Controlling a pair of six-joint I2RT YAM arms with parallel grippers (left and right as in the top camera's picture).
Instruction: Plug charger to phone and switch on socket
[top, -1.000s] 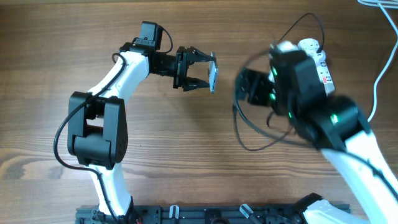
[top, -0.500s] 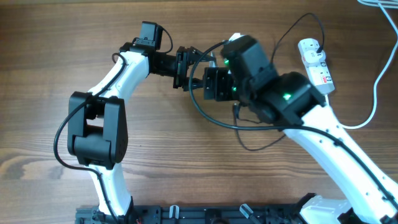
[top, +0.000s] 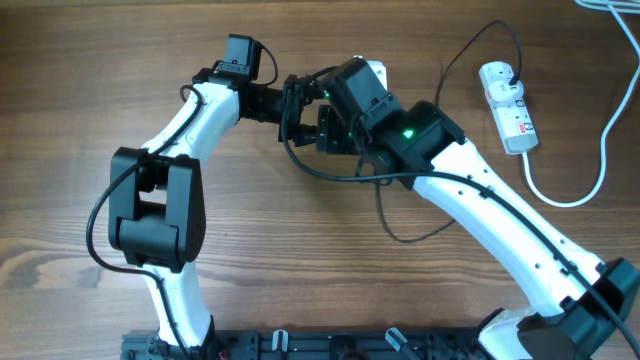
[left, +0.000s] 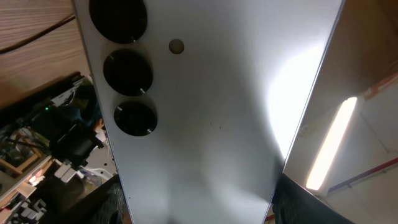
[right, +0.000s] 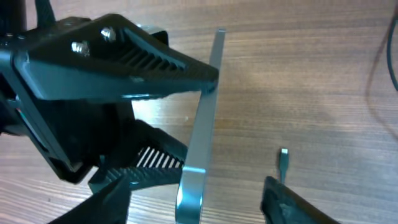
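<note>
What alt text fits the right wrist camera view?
A phone seen edge-on is held by the left gripper, black jaws clamped on both side edges, over a wooden table. The small plug tip of the charger stands apart to its right, not yet inserted.

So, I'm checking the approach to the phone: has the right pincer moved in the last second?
Yes. Overhead, the right pincer has swung left, away from the socket, up to the phone.
</note>
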